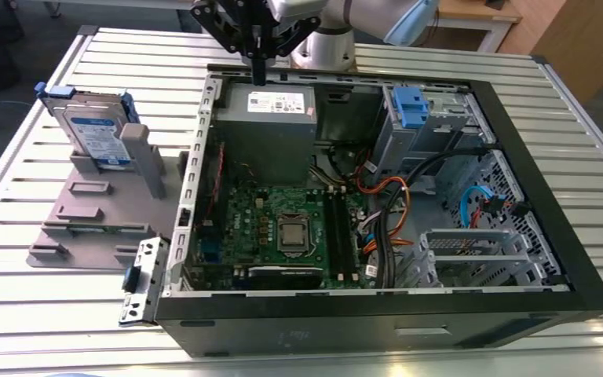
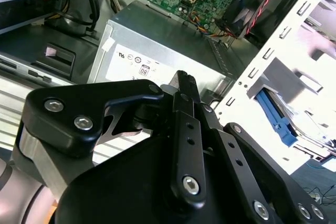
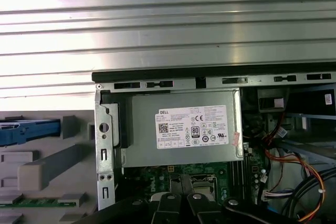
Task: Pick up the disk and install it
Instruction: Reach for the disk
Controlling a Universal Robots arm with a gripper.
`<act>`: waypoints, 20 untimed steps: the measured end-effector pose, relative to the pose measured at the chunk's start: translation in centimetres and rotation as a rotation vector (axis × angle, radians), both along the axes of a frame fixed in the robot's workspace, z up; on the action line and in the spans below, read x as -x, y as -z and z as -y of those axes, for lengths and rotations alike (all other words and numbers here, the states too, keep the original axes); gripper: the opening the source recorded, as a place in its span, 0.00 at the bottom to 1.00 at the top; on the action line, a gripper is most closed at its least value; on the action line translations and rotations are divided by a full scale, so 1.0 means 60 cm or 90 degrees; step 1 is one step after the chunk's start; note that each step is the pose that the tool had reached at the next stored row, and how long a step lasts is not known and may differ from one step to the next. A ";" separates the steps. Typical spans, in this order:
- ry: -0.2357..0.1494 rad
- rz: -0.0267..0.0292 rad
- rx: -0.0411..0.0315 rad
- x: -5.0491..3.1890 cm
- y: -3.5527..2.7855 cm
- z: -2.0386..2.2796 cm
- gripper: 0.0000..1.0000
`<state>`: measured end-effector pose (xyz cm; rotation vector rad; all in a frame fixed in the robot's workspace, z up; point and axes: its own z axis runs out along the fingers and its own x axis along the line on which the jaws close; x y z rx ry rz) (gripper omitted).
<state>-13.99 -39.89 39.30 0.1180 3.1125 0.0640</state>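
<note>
Exterior view: the end effector (image 1: 257,78) is being held over the power supply (image 1: 270,118), seemingly closed tight and empty. The disk (image 1: 92,133) is being propped upright in its stand (image 1: 82,216) on the exterior view's left, well apart. Pick-up is judged unstarted, calling for an opened end effector.

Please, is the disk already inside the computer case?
No, the blue-bracketed silver-grey disk stands in the grey rack outside the black case.
</note>
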 end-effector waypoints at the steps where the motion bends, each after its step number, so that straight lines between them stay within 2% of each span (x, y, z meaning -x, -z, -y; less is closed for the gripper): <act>1: 0.000 0.0000 0.0000 0.000 0.000 0.0000 0.11; 20: 0.000 0.0001 0.0002 0.009 0.000 0.0000 0.11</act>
